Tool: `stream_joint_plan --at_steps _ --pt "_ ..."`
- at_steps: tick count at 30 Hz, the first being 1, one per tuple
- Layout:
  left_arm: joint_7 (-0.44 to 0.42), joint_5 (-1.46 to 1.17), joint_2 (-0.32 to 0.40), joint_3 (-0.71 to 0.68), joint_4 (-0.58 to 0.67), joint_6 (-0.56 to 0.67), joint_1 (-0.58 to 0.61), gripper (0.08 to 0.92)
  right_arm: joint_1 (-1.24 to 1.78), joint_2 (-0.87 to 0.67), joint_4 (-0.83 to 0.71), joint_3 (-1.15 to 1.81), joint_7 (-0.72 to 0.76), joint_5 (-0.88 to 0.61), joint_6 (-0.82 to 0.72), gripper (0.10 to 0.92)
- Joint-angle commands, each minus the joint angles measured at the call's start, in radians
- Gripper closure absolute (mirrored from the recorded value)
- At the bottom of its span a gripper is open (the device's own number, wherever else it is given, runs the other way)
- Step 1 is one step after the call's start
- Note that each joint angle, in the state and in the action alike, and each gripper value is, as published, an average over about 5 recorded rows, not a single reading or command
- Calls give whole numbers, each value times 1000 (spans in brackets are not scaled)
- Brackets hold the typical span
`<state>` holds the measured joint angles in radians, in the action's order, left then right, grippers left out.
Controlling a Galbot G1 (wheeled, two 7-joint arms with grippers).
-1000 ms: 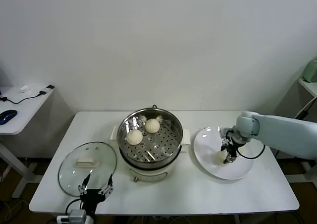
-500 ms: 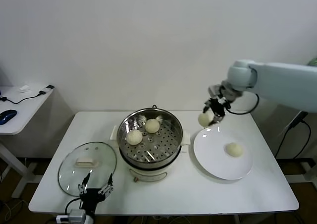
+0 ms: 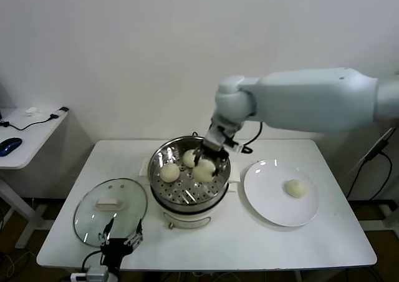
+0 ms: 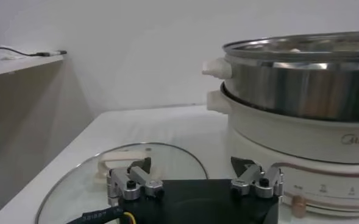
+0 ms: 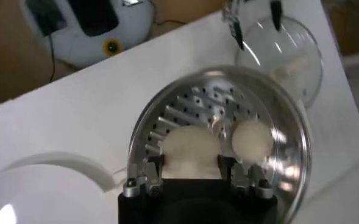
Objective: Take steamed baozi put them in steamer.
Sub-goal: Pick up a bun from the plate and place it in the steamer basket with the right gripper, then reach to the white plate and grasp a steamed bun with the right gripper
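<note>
The steamer [image 3: 217, 181] stands mid-table with two cream-white baozi on its perforated tray, one [image 3: 169, 172] at the left and one [image 3: 190, 158] farther back. My right gripper [image 3: 206, 163] is over the tray's right part, shut on a third baozi [image 3: 204, 171]. In the right wrist view the held baozi [image 5: 189, 149] sits between the fingers [image 5: 154, 167], above the steamer tray [image 5: 194, 103], beside another baozi [image 5: 252, 140]. A fourth baozi [image 3: 295, 188] lies on the white plate [image 3: 274, 204]. My left gripper [image 3: 120, 238] is open and parked at the table's front edge.
The glass lid [image 3: 87, 216] with a white handle lies left of the steamer, just beyond my left gripper [image 4: 191, 173]; it also shows in the left wrist view [image 4: 75, 189], with the steamer wall [image 4: 301, 85] beside it. A side table with a mouse [image 3: 9, 146] stands far left.
My right gripper lifted a baozi off the plate and carried it left, from above the plate's edge to over the steamer tray. One baozi stayed on the plate. The left arm has not moved.
</note>
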<state>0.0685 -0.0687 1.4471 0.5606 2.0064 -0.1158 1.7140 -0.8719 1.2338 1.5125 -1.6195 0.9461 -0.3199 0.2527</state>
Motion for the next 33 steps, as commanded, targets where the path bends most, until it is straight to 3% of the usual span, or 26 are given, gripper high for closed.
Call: stream_joint_plan --at_steps 1,13,22,28,33 --pt "0 0 2 1 1 0 1 177 188 165 -110 35 -44 230 204 414" --pt "1 -5 4 6 2 1 2 177 249 187 -193 38 -38 270 223 409" --pt "2 -6 5 7 0 2 2 177 181 154 -206 67 -24 240 265 218" --pt "2 -6 5 10 4 3 6 177 20 19 -233 57 68 12 245 203" --pt "1 -8 3 11 4 4 7 177 -143 -191 -254 -124 96 -276 69 202"
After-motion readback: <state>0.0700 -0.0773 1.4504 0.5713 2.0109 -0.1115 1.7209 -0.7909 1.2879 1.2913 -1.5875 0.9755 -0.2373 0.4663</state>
